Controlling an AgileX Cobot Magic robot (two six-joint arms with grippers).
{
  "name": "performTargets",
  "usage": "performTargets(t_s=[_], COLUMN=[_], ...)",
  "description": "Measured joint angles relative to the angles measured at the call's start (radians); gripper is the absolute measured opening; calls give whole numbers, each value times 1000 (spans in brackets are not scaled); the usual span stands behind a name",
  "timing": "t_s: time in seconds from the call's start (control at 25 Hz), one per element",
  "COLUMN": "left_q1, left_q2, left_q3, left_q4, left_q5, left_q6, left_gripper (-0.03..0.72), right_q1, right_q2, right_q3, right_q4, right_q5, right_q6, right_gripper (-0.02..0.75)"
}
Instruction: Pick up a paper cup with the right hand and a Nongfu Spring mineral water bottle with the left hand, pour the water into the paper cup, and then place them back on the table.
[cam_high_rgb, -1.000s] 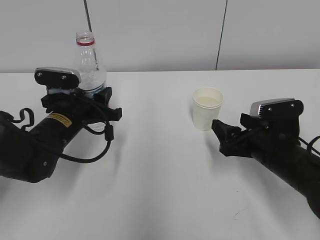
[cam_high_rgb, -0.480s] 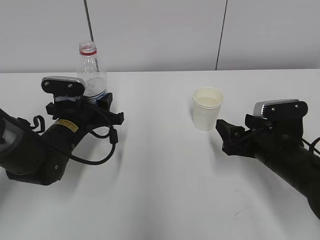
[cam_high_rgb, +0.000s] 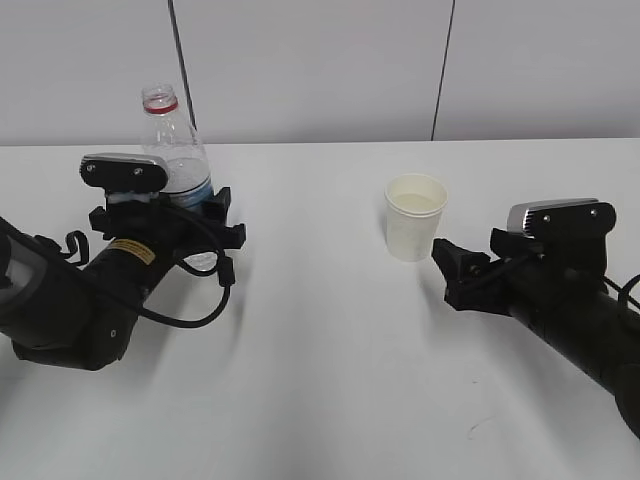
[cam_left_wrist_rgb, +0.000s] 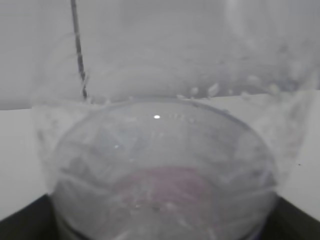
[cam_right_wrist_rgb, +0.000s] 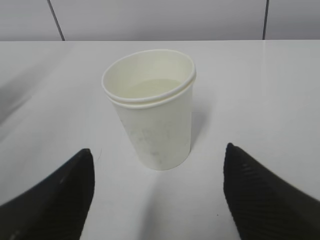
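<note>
Now the left fingers (cam_high_rgb: 200, 215), grip unclear, should free the tilted bottle (cam_high_rgb: 175, 150) gently; right fingers (cam_right_wrist_rgb: 157, 192) gape near the cup (cam_right_wrist_rgb: 152, 117).

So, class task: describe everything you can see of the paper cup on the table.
The paper cup is small, plain off-white paper, tapering downward, and its rolled rim looks doubled, like two nested cups. It stands upright on the white table, open-topped, with what looks like clear liquid inside. Nothing touches it: the right hand's pincer sits open just in front, one finger either side, short of its wall.
</note>
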Motion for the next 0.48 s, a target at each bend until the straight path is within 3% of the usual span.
performTargets(t_s=[0.16, 0.48], left_q1=[0, 0], left_q2=[-2, -124], left_q3=[0, 84], left_q4=[-9, -14], left_q5=[6, 44], left_q6=[4, 19], left_gripper=[527, 533], right_q1=[0, 0], right_q2=[0, 0], right_q3=[0, 2], right_q4=[1, 1], right_q5=[0, 0], right_q6=[0, 0], right_gripper=[593, 593])
